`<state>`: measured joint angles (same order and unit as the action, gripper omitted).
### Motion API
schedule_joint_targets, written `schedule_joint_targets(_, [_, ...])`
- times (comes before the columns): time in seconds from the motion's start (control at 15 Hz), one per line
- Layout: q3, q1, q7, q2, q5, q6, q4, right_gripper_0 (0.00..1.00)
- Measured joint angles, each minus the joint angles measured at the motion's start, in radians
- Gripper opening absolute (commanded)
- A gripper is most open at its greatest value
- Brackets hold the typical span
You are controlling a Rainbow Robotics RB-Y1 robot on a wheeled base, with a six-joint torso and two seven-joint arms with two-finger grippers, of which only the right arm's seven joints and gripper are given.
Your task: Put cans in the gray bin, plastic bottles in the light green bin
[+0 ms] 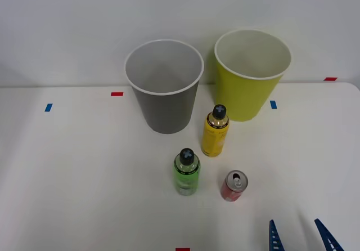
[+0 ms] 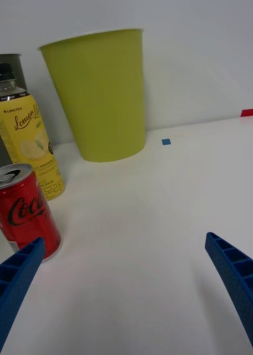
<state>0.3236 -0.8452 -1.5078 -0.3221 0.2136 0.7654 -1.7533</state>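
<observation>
A short red can [image 1: 233, 185] [image 2: 25, 212] stands upright on the white table. Behind it is a yellow bottle [image 1: 215, 131] [image 2: 28, 143] and to its left a green bottle [image 1: 186, 172], both black-capped and upright. The gray bin [image 1: 164, 86] [image 2: 5, 62] stands at the back beside the light green bin [image 1: 251, 74] [image 2: 101, 95]. My right gripper [image 1: 302, 237] [image 2: 126, 277] is open at the table's front right, its blue fingers spread with nothing between them. The can sits just beside one finger [image 2: 15, 272], apart from it.
Small red tape marks [image 1: 116, 94] [image 2: 249, 112] and blue tape marks [image 1: 48, 107] [image 2: 166, 142] dot the white table [image 1: 84, 172]. A pale wall rises right behind the bins. The table's left half is bare.
</observation>
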Motion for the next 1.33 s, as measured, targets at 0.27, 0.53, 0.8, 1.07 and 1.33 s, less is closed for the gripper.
schedule_joint_targets(0.27, [0.0, 0.0, 0.0, 0.0, 0.0, 0.0, 0.0, 1.0])
schedule_joint_targets(0.53, [0.0, 0.0, 0.0, 0.0, 0.0, 0.0, 0.0, 1.0])
schedule_joint_targets(0.8, [0.0, 0.0, 0.0, 0.0, 0.0, 0.0, 0.0, 1.0])
schedule_joint_targets(1.07, [0.0, 0.0, 0.0, 0.0, 0.0, 0.0, 0.0, 1.0])
schedule_joint_targets(1.33, [0.0, 0.0, 0.0, 0.0, 0.0, 0.0, 0.0, 1.0])
